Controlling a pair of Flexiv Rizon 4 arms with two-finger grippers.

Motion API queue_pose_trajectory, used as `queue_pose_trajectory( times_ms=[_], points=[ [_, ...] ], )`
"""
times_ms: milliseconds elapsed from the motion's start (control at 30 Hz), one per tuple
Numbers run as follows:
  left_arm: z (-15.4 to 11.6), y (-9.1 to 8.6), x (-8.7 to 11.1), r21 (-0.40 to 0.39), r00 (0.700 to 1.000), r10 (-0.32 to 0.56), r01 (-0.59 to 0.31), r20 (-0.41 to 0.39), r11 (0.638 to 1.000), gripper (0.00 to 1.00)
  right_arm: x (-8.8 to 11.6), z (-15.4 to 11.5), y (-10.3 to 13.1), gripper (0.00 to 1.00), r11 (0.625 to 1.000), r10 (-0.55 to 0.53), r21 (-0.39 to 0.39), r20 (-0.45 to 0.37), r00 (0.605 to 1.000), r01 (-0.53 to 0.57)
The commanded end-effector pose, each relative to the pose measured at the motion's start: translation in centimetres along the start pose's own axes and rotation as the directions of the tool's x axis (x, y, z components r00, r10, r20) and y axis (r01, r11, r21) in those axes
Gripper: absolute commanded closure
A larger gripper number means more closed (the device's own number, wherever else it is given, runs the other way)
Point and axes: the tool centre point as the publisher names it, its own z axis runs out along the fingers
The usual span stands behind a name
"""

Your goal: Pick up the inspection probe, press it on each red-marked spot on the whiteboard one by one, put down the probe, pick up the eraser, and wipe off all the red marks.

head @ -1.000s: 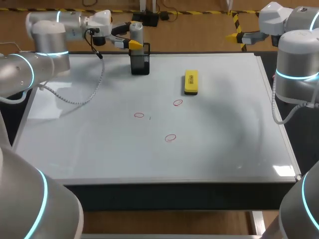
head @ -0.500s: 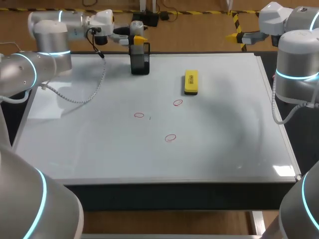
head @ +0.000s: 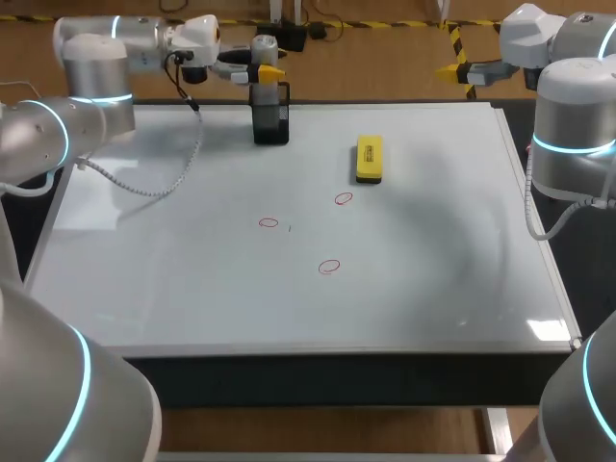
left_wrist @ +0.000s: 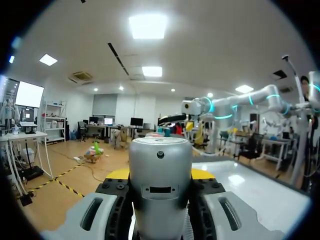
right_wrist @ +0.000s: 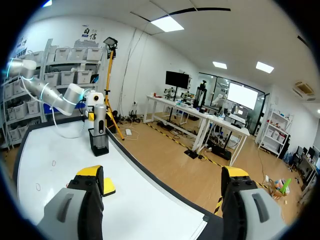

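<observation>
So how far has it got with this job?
Barely started. Nothing looks finished: all three red marks are on the whiteboard, and the yellow eraser lies untouched. In hand: the left tool is shut on the silver probe, right above its black holder. Left to do: pressing each mark, putting the probe down, then wiping with the eraser.

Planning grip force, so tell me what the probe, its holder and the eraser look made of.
Inspection probe: smooth silver-grey shell with soft sheen, metal or painted plastic; cannot tell which. Holder: black, seemingly thin mesh walls, likely metal. Eraser: bright yellow block, probably plastic, with a darker underside edge, perhaps felt.
</observation>
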Motion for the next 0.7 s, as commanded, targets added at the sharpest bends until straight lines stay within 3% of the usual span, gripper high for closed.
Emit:
queue_pose_trajectory(
  times_ms=[33, 433, 700],
  points=[
    [0.1, -1.3, 1.0, -0.008, 1.000, 0.006, -0.006, 0.019, 1.000, 1.00, 0.0, 0.0, 0.0, 0.00, 1.000, 0.000, 0.000, 0.000, 1.000, 0.000],
    [0.2, -4.9, 2.4, -0.010, 0.998, 0.013, -0.013, 0.066, 1.000, 1.00, 0.0, 0.0, 0.0, 0.00, 1.000, 0.000, 0.000, 0.000, 1.000, 0.000],
    [0.2, -8.5, 3.4, -0.020, 0.994, 0.049, -0.047, 0.102, 0.999, 1.00, 0.0, 0.0, 0.0, 0.00, 1.000, 0.000, 0.000, 0.000, 1.000, 0.000]
  ],
)
